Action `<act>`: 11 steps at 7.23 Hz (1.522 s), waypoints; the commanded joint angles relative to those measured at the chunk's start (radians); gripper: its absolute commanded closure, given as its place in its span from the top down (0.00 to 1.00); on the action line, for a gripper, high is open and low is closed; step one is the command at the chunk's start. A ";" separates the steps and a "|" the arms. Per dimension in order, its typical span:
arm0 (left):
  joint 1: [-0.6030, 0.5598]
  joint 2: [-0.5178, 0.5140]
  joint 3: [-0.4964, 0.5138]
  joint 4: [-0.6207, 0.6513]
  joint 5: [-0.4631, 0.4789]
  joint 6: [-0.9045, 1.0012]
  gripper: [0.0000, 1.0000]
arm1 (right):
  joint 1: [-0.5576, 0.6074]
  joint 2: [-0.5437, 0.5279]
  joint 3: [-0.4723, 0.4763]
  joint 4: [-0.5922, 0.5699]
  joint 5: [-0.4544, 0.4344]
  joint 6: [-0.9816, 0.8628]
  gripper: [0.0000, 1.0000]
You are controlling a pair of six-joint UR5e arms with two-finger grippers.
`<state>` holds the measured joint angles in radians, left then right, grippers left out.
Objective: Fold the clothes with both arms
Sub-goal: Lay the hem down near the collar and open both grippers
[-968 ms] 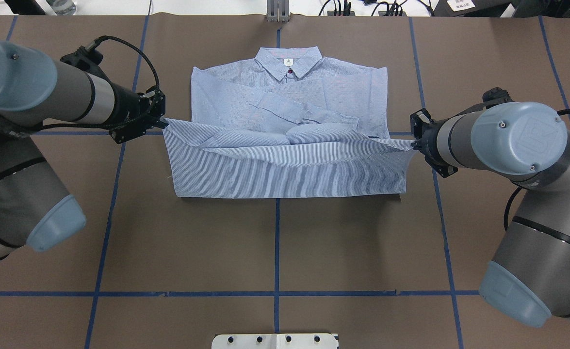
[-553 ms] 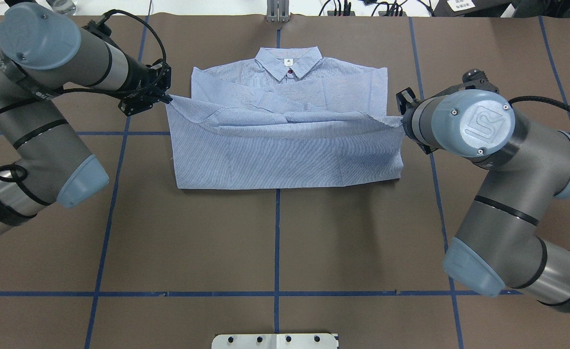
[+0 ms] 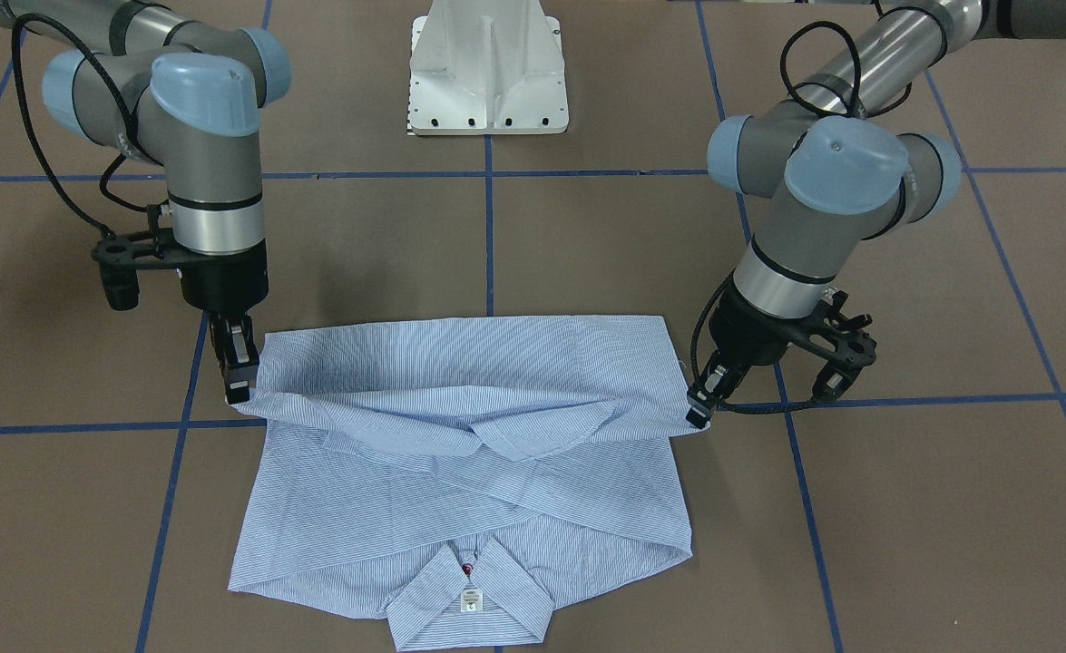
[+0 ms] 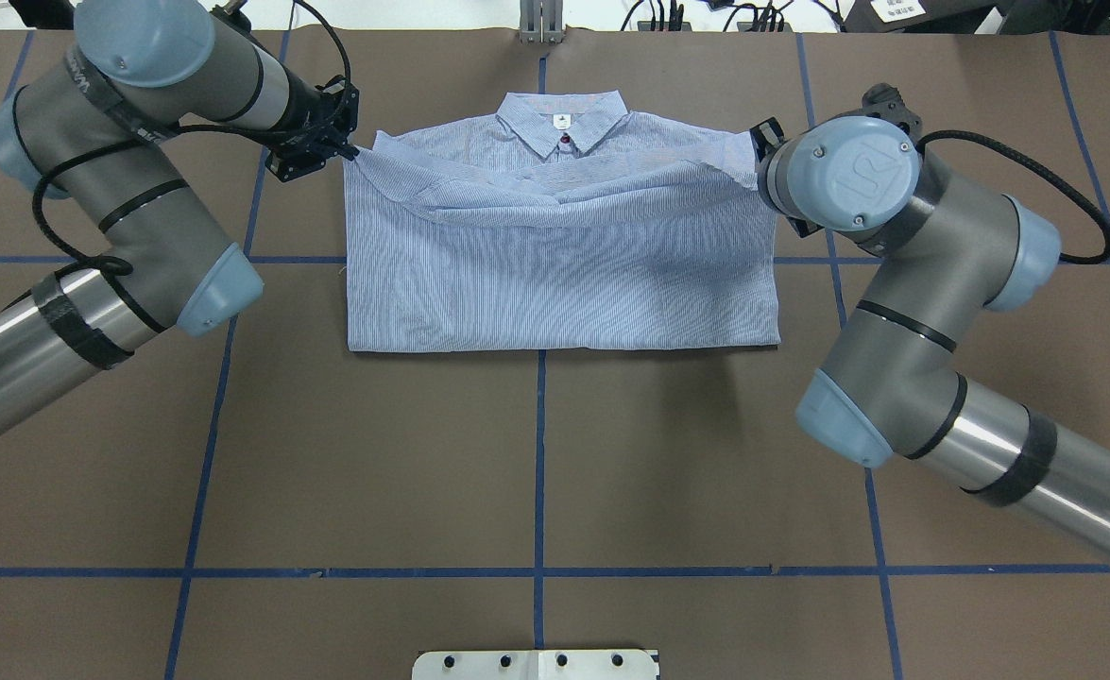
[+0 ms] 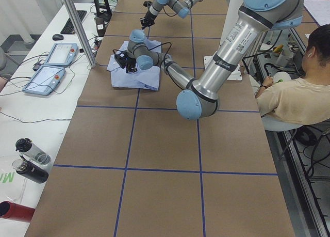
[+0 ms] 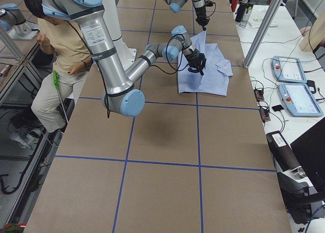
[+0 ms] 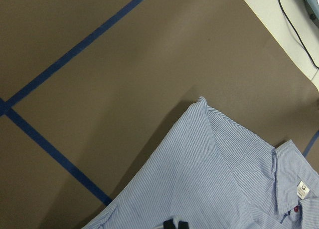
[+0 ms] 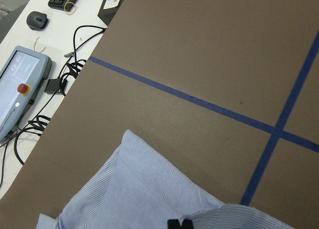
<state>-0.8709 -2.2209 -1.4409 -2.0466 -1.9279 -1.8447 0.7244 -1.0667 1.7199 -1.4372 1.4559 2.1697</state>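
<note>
- A brown worktop is crossed by blue tape lines, with a white base at the robot's edge.
- The shirt lies on the far half of the worktop. Its collar points away from the robot, and its lower half is doubled over the chest.
- The left tool is clamped on one corner of the lifted hem, near a shoulder.
- The right tool pinches the opposite corner, and the hem sags between the two, short of the collar.
</note>
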 commanded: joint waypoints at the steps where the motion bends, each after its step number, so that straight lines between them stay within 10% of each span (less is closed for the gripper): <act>1: -0.002 -0.101 0.237 -0.166 0.007 0.004 0.00 | 0.047 0.085 -0.174 0.032 0.003 -0.046 0.00; 5: 0.003 -0.152 0.376 -0.262 0.089 0.009 0.00 | 0.058 0.201 -0.439 0.158 0.003 -0.076 0.00; 9: 0.010 -0.157 0.437 -0.340 0.113 0.012 0.23 | 0.059 0.240 -0.526 0.166 0.001 -0.077 0.00; 10: 0.010 -0.163 0.442 -0.340 0.116 0.016 0.29 | 0.059 0.243 -0.551 0.223 0.001 -0.076 0.16; 11: 0.009 -0.161 0.442 -0.345 0.116 0.018 0.34 | 0.061 0.244 -0.554 0.227 0.001 -0.076 0.55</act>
<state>-0.8611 -2.3812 -1.0033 -2.3846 -1.8151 -1.8298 0.7844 -0.8256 1.1796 -1.2323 1.4573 2.0934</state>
